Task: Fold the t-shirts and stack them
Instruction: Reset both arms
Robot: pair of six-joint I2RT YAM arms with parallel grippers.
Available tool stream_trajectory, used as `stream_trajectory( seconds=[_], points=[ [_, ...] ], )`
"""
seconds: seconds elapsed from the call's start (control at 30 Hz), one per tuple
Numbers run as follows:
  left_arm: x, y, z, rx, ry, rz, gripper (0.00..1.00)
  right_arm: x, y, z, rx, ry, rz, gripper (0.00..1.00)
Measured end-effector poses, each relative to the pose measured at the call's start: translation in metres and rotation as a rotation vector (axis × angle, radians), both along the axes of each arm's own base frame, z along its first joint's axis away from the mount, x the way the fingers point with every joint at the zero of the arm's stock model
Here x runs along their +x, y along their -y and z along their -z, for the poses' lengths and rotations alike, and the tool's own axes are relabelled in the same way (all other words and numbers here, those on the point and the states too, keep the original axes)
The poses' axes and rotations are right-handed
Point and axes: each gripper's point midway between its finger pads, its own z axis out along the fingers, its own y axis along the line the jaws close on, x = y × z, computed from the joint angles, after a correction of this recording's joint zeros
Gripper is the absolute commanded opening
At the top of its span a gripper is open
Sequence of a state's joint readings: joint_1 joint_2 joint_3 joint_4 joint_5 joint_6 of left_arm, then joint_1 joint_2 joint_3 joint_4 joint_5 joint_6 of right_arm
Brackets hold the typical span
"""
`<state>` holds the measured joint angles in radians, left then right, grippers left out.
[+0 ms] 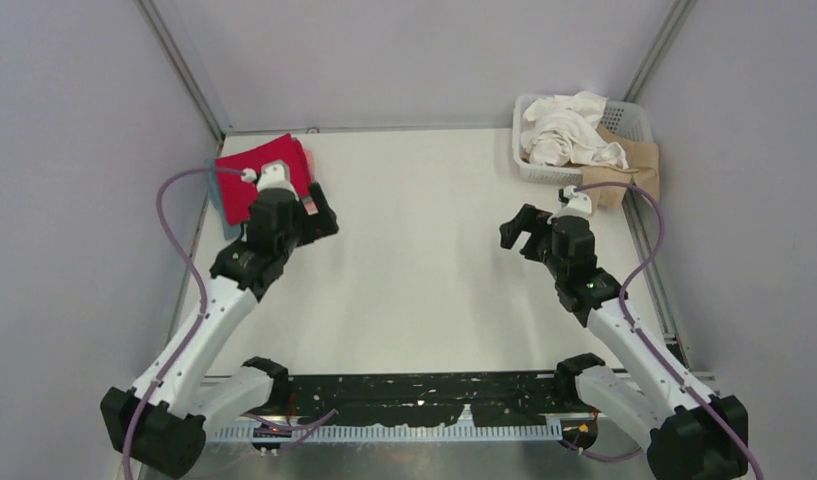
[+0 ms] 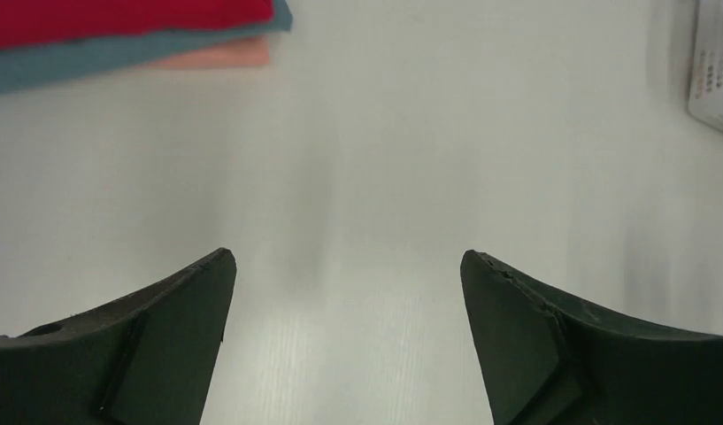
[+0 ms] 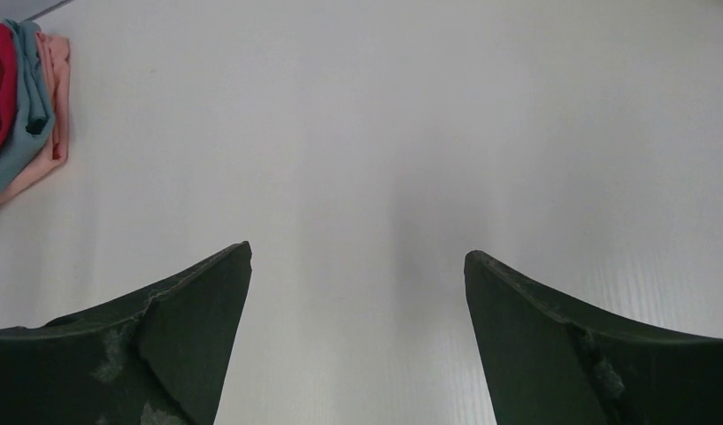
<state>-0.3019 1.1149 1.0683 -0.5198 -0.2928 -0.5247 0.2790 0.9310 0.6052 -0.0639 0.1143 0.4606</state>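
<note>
Left jaws and right jaws both spread wide, empty. Upper left: folded bright red cloth t-shirt (image 1: 259,170) tops teal-blue t-shirt (image 2: 119,53) and salmon pink t-shirt (image 2: 220,55).

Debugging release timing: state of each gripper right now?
Left gripper: open, holding nothing.
Right gripper: open, holding nothing.
</note>
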Motion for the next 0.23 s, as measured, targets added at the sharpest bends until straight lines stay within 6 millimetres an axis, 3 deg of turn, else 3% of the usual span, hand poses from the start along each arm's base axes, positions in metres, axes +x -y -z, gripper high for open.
stream_trajectory(
  seconds=[0.07,0.23],
  points=[
    [-0.03,0.023,0.028,-0.058,-0.001,0.076,1.0,-0.016,0.007,0.009,-0.003,-0.023,0.017,0.95],
    [-0.071,0.04,0.107,-0.032,-0.159,0.137,0.99,-0.052,0.026,0.041,-0.04,-0.082,0.063,0.95]
  ],
)
